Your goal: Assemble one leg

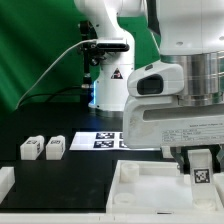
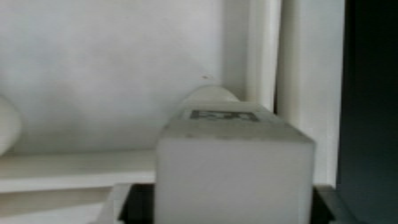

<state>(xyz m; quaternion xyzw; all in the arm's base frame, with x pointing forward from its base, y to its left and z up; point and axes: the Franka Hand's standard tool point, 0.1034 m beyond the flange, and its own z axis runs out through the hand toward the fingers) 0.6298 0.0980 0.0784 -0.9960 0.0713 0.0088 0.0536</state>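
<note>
Misalignment worries us: the end effector [image 1: 200, 158] has the leg [image 1: 201, 176] clamped at a corner of the tray [image 1: 140, 190]; if tilted, it could jam on seating or slip free

Tagged leg [image 2: 231, 170] in the foreground, near the tray rim [image 2: 263, 55]

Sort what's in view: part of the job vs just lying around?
In the job:
- leg, clamped in the gripper
- white square tray below it, likely where the leg goes

Lying about:
- two spare legs on the table, at the exterior view's left
- marker board beside them
- white part at the exterior view's left edge, cut off
</note>
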